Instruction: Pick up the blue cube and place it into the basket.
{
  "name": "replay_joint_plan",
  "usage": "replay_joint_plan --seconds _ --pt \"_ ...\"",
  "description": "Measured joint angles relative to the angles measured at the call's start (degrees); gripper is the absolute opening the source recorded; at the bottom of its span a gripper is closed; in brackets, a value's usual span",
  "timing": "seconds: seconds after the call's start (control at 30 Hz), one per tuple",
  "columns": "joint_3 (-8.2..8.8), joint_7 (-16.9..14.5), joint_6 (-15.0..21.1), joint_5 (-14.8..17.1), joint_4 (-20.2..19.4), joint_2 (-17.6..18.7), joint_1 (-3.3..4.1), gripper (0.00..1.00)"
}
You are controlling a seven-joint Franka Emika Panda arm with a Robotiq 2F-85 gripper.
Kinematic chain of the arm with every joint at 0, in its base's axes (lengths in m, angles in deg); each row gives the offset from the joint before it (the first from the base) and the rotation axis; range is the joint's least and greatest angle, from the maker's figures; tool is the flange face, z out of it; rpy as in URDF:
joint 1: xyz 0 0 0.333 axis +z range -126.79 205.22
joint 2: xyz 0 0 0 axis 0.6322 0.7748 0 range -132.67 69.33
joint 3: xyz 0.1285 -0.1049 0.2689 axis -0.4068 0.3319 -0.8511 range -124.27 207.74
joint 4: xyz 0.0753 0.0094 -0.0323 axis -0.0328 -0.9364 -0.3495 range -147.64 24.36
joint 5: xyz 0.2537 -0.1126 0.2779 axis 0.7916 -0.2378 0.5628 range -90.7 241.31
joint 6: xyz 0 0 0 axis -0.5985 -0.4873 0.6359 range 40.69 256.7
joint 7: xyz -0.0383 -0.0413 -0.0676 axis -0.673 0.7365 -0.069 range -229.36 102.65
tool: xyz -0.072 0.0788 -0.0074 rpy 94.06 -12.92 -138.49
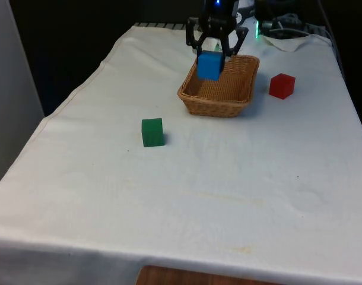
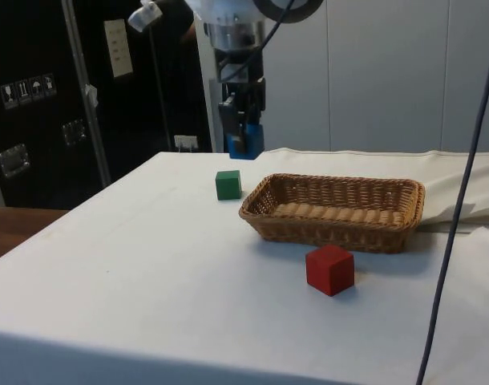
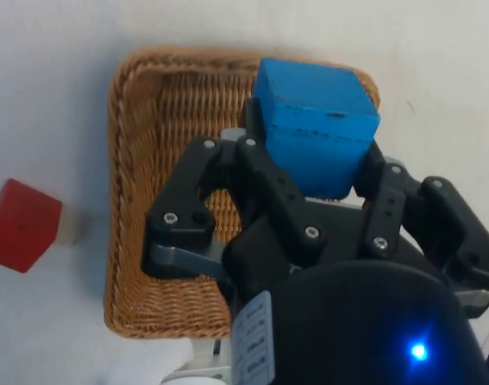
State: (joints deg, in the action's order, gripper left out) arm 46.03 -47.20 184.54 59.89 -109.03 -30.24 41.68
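Front view, by the basket: tool (image 1: 212,54) hangs just short of the basket (image 1: 219,105), its fingers clamped on the blue cube (image 1: 209,65), which is held up in the air just outside the basket's near edge, toward the front view's left part of it.
Front view, basket: wicker, standing on the white desk (image 1: 169,196), nothing seen lying inside.
Front view, other blocks: green cube (image 1: 152,132) sits on the desk nearer the camera, to the front view's left of the basket; red cube (image 1: 282,85) sits just beside the basket on the front view's right.

Side view, tool: tool (image 2: 243,136) points down, with the blue cube (image 2: 245,141) showing between its fingers, above the level of the basket (image 2: 341,233) rim.
Side view, blocks: green cube (image 2: 228,184) beyond the basket, red cube (image 2: 330,269) in front of it, both apart from it.

Wrist view, grip: fingers (image 3: 260,172) press the blue cube (image 3: 313,128) from two sides; basket (image 3: 140,184) lies below, red cube (image 3: 20,224) outside it.
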Motion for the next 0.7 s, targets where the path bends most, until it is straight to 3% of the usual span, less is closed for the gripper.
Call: replay_joint_plan --seconds 0.7 --pt "1.49 -1.38 0.06 0.0 -10.77 -9.51 -0.4 0.04"
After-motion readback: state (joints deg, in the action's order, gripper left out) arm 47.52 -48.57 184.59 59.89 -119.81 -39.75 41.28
